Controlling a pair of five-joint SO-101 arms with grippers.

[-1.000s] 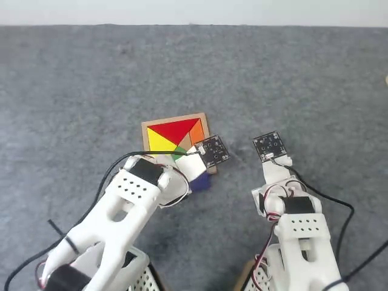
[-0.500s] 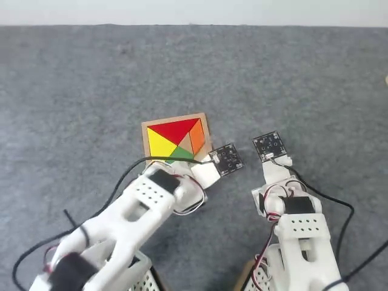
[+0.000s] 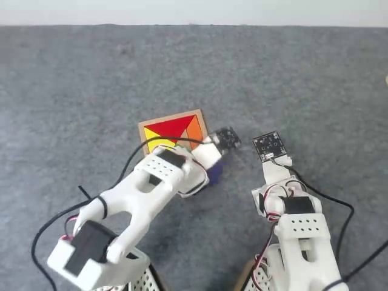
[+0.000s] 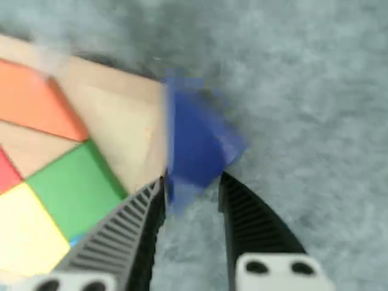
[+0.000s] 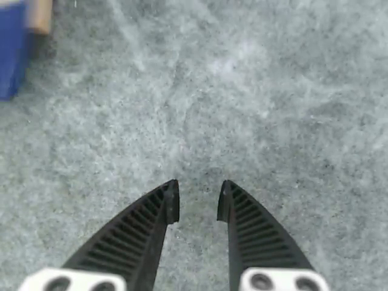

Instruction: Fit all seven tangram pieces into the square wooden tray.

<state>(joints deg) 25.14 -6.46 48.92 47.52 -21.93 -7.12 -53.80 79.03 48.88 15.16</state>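
Note:
The square wooden tray (image 3: 170, 118) lies mid-table with red (image 3: 173, 128), orange (image 3: 195, 127) and yellow (image 3: 153, 138) pieces in it; my left arm covers its near part. In the left wrist view the tray (image 4: 109, 76) also holds a green piece (image 4: 76, 188) beside a bare patch of floor. My left gripper (image 4: 191, 185) is part open at the blue piece (image 4: 197, 142), which sits just outside the tray's edge. From above, the blue piece (image 3: 216, 172) pokes out under that arm. My right gripper (image 5: 197, 201) hovers open over bare mat, with the blue piece (image 5: 12, 51) far off.
Grey mat covers the whole table up to the far edge (image 3: 194, 25). The right arm (image 3: 285, 194) stands to the right of the tray. The arms' white bases (image 3: 140, 274) and black cables (image 3: 130, 170) crowd the near edge.
My left arm has swung and stretched toward the tray's right corner, carrying the blue piece back and to the right. The tray has shifted slightly. The right arm has kept still.

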